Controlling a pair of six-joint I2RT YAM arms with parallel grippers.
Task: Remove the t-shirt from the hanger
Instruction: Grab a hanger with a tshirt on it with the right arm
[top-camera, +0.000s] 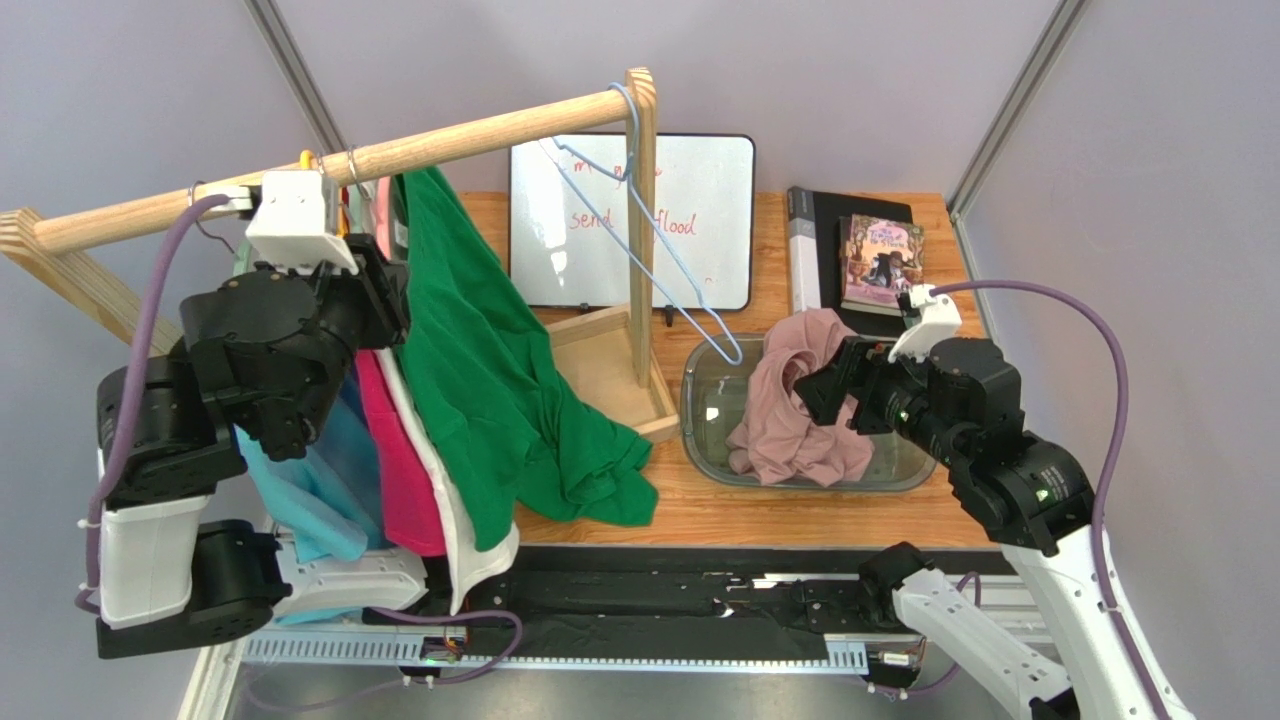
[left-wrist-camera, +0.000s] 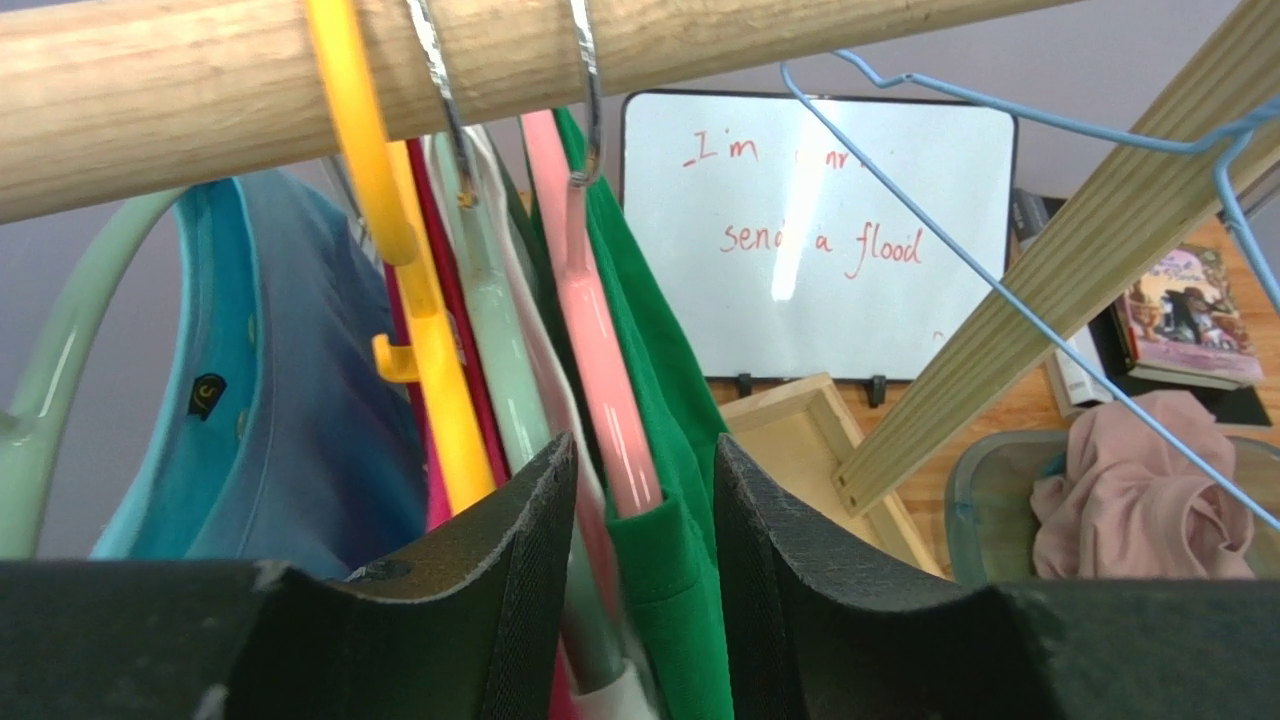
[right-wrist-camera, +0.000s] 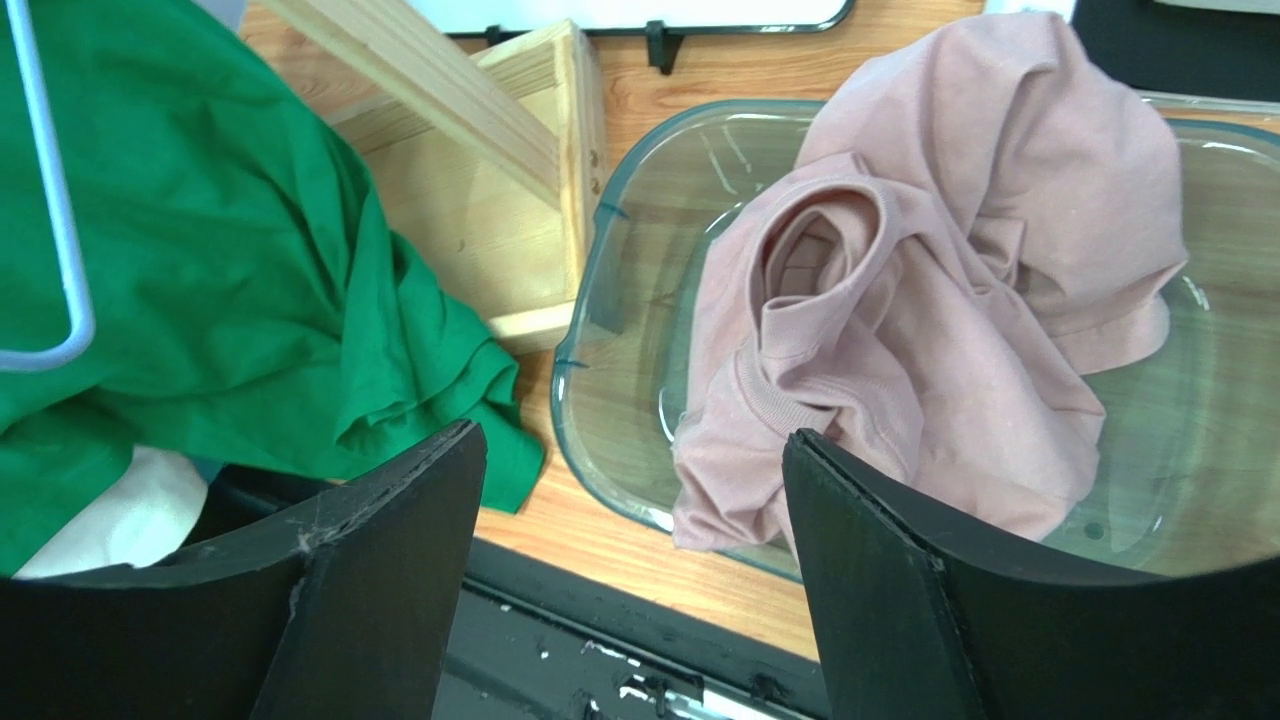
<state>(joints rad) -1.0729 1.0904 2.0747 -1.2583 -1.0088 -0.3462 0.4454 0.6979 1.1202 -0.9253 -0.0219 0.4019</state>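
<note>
Left jaws up close, part open, straddling the pink hanger (left-wrist-camera: 598, 375) and the collar of the green t-shirt (left-wrist-camera: 669, 495), no squeeze showing on either. That green t-shirt hangs from the rod (top-camera: 451, 143) next to a white garment (top-camera: 323, 503), its hem spilling down onto the tabletop (top-camera: 751, 518). Right jaws spread wide with nothing in them, hovering well above the crumpled pink shirt (right-wrist-camera: 932, 285) that lies in the clear bin (right-wrist-camera: 594, 345)

A robotics test cell is indicated; a wooden surface (top-camera: 781, 513) is enclosed by plain grey panels (top-camera: 902, 75); a black rail (top-camera: 676, 597) is mounted along its near edge.
</note>
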